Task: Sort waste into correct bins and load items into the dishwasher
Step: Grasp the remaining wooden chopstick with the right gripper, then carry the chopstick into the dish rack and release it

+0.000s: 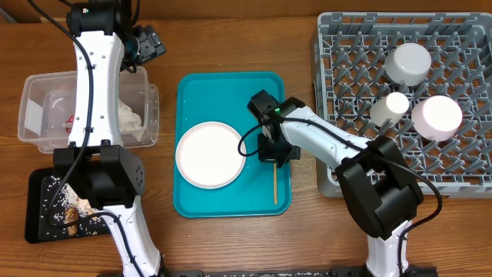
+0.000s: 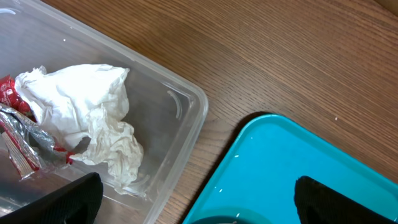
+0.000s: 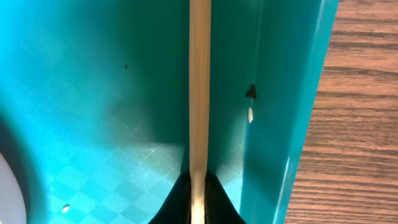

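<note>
My right gripper is shut on the wooden chopsticks, which lie along the right side of the teal tray. From overhead the chopsticks stretch toward the tray's front edge from that gripper. The round plate rests on the tray just left of it. My left gripper hangs open over the clear tub's corner. Crumpled napkins and a red wrapper lie in the tub. The grey rack holds a grey bowl, a white cup and a pink bowl.
A black tray at the front left carries rice grains and brown scraps. A stray rice grain lies on the teal tray beside the chopsticks. The left arm reaches across the clear tub.
</note>
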`<state>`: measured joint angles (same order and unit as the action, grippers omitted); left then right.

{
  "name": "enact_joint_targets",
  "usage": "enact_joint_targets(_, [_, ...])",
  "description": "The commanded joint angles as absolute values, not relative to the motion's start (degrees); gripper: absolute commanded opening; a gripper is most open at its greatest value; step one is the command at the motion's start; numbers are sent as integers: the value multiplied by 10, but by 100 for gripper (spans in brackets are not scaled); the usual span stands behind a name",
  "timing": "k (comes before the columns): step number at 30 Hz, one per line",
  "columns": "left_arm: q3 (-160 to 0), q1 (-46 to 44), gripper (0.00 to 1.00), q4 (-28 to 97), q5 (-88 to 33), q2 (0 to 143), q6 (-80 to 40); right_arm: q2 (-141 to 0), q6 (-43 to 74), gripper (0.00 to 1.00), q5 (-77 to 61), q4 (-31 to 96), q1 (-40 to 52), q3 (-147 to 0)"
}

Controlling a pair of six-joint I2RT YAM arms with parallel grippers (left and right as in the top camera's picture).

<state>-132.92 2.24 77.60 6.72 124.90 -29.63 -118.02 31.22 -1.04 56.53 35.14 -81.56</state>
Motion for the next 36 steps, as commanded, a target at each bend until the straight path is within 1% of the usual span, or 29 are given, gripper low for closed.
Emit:
enact_joint_targets(1, [-1341, 17, 100, 776, 77, 1248, -300, -1183, 311, 4, -7, 562, 350, -808])
enact_joint_targets(5, [-1341, 17, 100, 776, 77, 1248, -300, -1174, 310, 4, -16, 602, 338, -853])
enact_joint_targets(7, [-1341, 17, 100, 776, 77, 1248, -300, -1150, 273, 4, -16, 639, 317, -903])
enact_joint_targets(10, [-1341, 17, 100, 776, 77, 1248, -300, -1114, 229, 4, -12, 653, 287, -945])
enact_joint_targets(14, [-1341, 17, 100, 776, 77, 1248, -300, -1058, 196, 4, 25, 643, 222, -981])
enact_joint_targets(18, [-1341, 17, 100, 776, 77, 1248, -300, -1027, 148, 4, 25, 606, 147, -991])
enact_joint_targets(19, [-1341, 17, 100, 776, 77, 1248, -300, -1023, 133, 4, 23, 584, 106, -991])
enact_joint_targets(24, [-1341, 17, 100, 776, 77, 1248, -300, -1026, 79, 4, -26, 549, 41, -989])
enact_joint_targets(27, [-1341, 17, 100, 776, 77, 1248, -300, -1027, 65, 4, -50, 536, 21, -986])
enact_joint_targets(32, [-1341, 17, 100, 776, 77, 1248, -300, -1032, 44, 4, -53, 518, 16, -986])
enact_joint_targets(36, [-1341, 17, 100, 776, 77, 1248, -300, -1038, 44, 8, -52, 512, 18, -986])
